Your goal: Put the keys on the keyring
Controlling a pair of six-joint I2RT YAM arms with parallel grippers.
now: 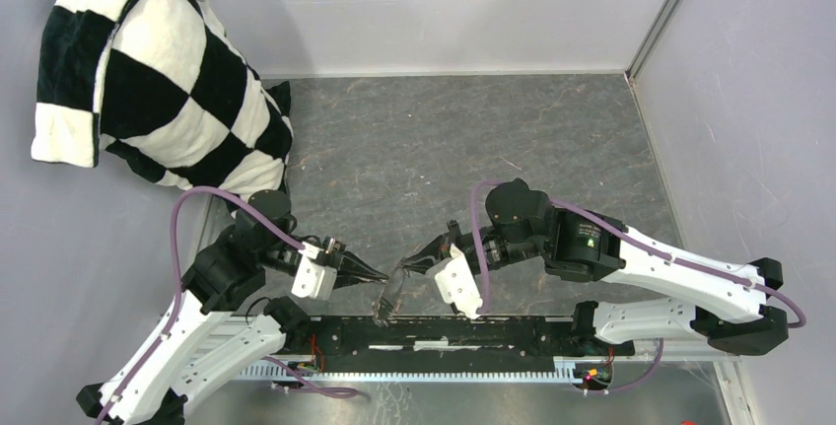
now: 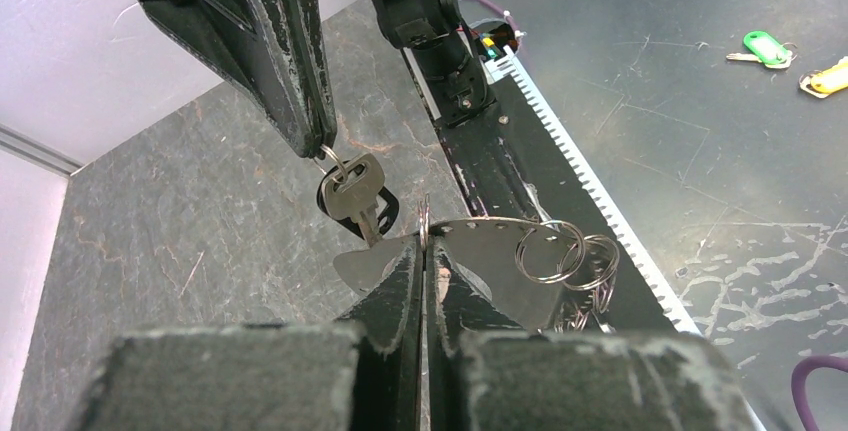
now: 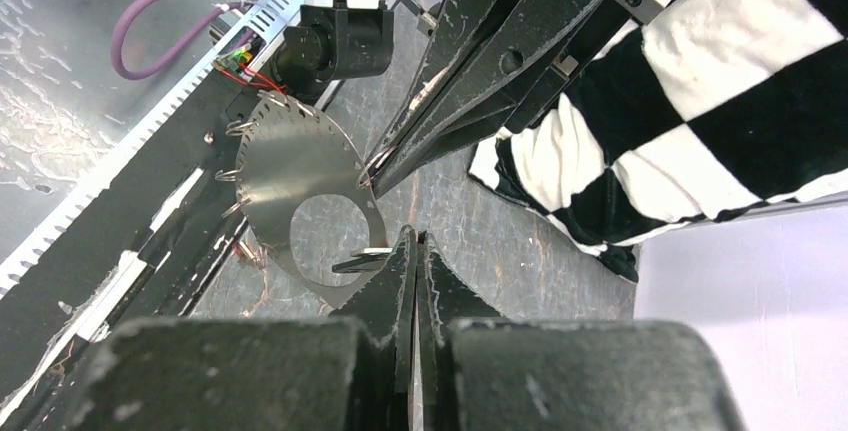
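First, note what you cannot settle from overhead: where your two arms meet above the near edge of the table, the small parts dangling between them are only a dark blur. The wrist views show more. Your left end effector is pressed together on the rim of a thin toothed metal plate. Its own fingers hide the plate's lower part, and the right wrist view shows a round hole through the plate. Several split rings hang from small holes along the plate's rim, the lowest ones cut off behind a finger. Your right end effector is pinched tight on a small keyring. A silver key hangs from it in the air, just beside the plate; you cannot tell whether its tip touches the plate. A black shape behind the key is mostly hidden, and may be a second key's head. In the right wrist view only a dark sliver of the key shows beside the fingers. Green key tags and a yellow tag, which is clipped by the frame edge, lie on a scratched metal sheet beyond the table. No writing on them is legible. A label on the right arm is too small to read. The chequered cushion is cut off at the top.
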